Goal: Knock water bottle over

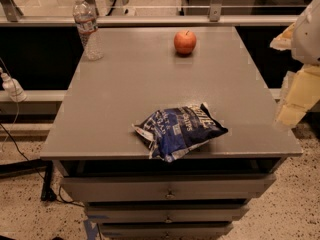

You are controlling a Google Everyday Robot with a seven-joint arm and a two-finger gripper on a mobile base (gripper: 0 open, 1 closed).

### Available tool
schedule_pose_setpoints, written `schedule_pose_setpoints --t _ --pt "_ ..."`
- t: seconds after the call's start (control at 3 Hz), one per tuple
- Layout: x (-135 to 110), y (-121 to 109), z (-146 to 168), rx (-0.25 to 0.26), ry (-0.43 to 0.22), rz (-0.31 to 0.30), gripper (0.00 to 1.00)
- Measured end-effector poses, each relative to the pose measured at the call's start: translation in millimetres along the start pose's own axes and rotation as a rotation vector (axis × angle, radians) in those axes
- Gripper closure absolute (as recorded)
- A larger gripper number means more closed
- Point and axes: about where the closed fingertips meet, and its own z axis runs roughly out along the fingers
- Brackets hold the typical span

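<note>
The water bottle (86, 27) stands upright at the back left corner of the grey table (125, 94). It is clear and ribbed, with a white cap and a narrow label band. My gripper (292, 104) is at the right edge of the view, off the table's right side and above the floor. It is cream and white, far from the bottle, and touches nothing.
A red apple (185, 42) sits at the back middle of the table. A blue chip bag (177, 130) lies near the front edge. A small white object with a cable (12, 88) hangs left of the table. A rail and glass stand behind it, and drawers sit below.
</note>
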Motion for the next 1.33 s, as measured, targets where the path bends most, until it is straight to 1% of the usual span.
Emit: schedule_pose_setpoints --t 0.33,0.67,1.0,1.33 --pt "0.0 0.0 0.0 0.000 0.000 0.000 0.00" --pt "-9.6 -13.9 12.9 0.016 -0.051 -0.019 0.00" --pt "-21.8 -52.0 37.4 0.047 -0.142 -0.013 0.00" --pt "-34.8 -98.9 58.7 0.089 -0.267 0.033 0.00"
